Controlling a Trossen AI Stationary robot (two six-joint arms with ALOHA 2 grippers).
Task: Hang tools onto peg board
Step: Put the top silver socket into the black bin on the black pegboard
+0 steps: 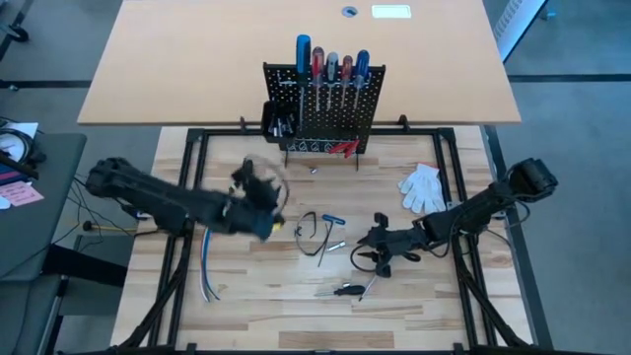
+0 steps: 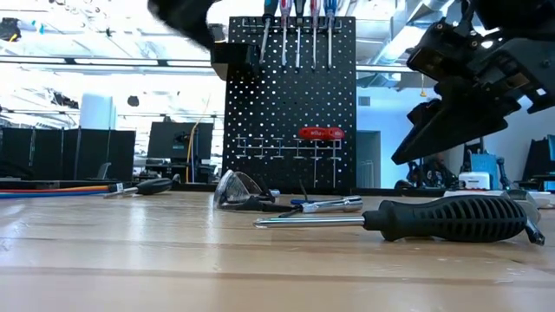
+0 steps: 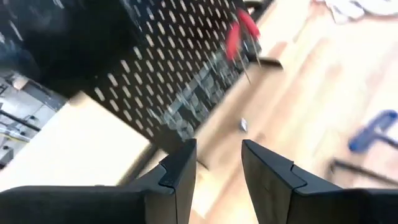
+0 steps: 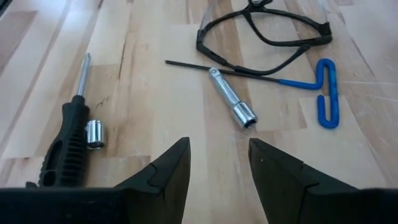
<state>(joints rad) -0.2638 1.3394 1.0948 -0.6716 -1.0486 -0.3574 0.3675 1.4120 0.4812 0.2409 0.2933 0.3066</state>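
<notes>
The black peg board (image 1: pixel 323 108) stands upright at the table's far side, with several screwdrivers (image 1: pixel 330 61) in its top rail and red-handled pliers (image 1: pixel 342 148) hanging low on its face. My left gripper (image 3: pixel 217 168) is open and empty in front of the board's left part (image 1: pixel 258 182). My right gripper (image 4: pixel 217 162) is open and empty above the table's middle (image 1: pixel 367 248). Near it on the wood lie a black-handled screwdriver (image 4: pixel 65 137), a silver socket (image 4: pixel 94 134), a silver extension bar (image 4: pixel 232 98) and a blue T-handle hex key (image 4: pixel 326 93).
Black safety glasses (image 4: pixel 261 31) lie beside the hex key. A small silver bit (image 1: pixel 314 170) lies before the board's feet. A white glove (image 1: pixel 422 187) lies at the right and loose cables (image 1: pixel 207 266) at the left. A black bin (image 1: pixel 276 120) hangs on the board's left side.
</notes>
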